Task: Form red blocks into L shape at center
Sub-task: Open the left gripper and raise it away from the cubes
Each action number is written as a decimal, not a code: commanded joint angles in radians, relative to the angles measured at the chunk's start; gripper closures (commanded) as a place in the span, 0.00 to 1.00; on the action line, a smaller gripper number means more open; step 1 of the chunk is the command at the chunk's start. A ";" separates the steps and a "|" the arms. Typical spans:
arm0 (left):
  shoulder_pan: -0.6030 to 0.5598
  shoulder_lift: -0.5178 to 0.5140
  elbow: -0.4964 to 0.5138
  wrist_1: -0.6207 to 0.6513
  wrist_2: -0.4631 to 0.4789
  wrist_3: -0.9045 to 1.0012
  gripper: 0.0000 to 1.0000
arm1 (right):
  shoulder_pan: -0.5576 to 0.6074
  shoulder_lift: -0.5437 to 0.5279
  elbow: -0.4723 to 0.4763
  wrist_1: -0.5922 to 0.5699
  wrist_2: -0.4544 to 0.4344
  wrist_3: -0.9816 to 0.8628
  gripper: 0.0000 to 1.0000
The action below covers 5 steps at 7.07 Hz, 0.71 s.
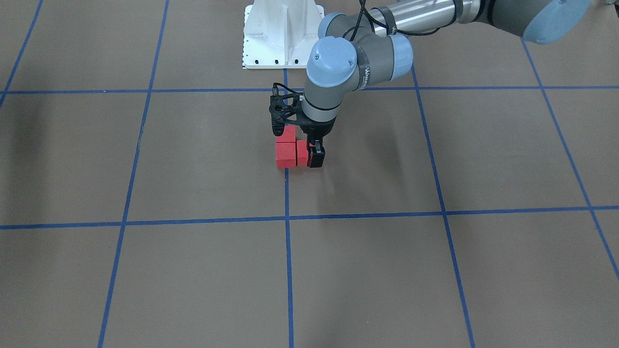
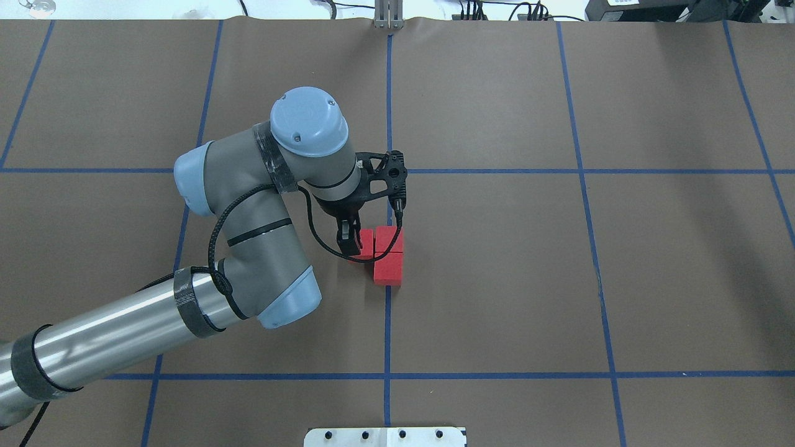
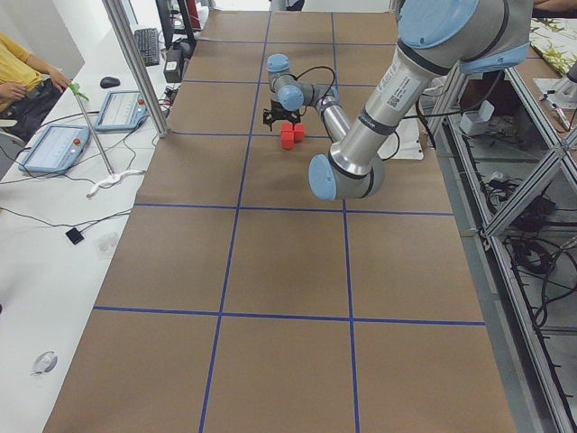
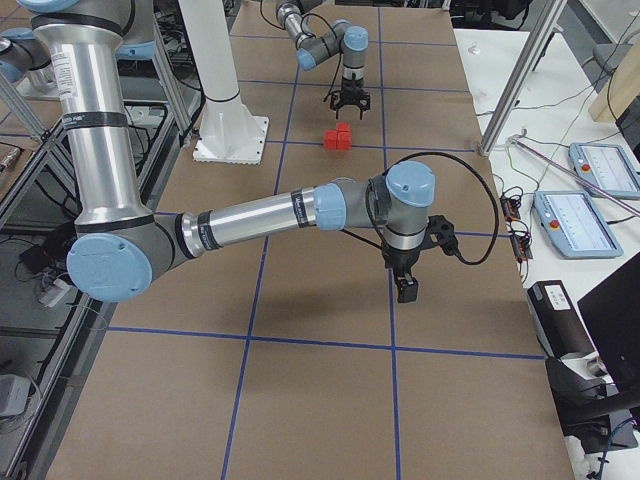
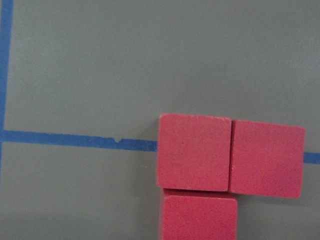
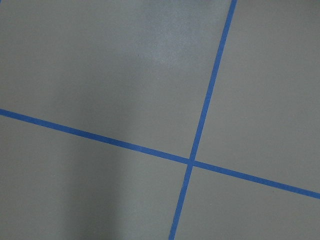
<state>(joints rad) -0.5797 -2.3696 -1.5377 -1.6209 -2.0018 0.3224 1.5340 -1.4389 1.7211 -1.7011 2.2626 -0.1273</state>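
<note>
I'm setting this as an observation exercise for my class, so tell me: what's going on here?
The left gripper is raised above the table, near the three red blocks. The blocks touch in an L shape on a blue tape line. The left gripper is open and holds nothing. The right gripper hangs well away from them.
</note>
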 commanded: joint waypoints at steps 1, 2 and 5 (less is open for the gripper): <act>-0.067 0.015 -0.013 0.007 0.000 -0.009 0.00 | 0.000 0.000 0.000 0.000 0.000 0.000 0.00; -0.112 0.047 -0.024 0.007 0.000 -0.013 0.00 | 0.000 -0.003 0.000 0.000 0.000 -0.002 0.00; -0.354 0.243 -0.076 -0.005 -0.012 -0.098 0.00 | 0.000 -0.012 0.002 0.000 0.000 -0.002 0.00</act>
<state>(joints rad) -0.8391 -2.2116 -1.5860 -1.6220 -2.0091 0.2789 1.5340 -1.4498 1.7217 -1.7012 2.2626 -0.1288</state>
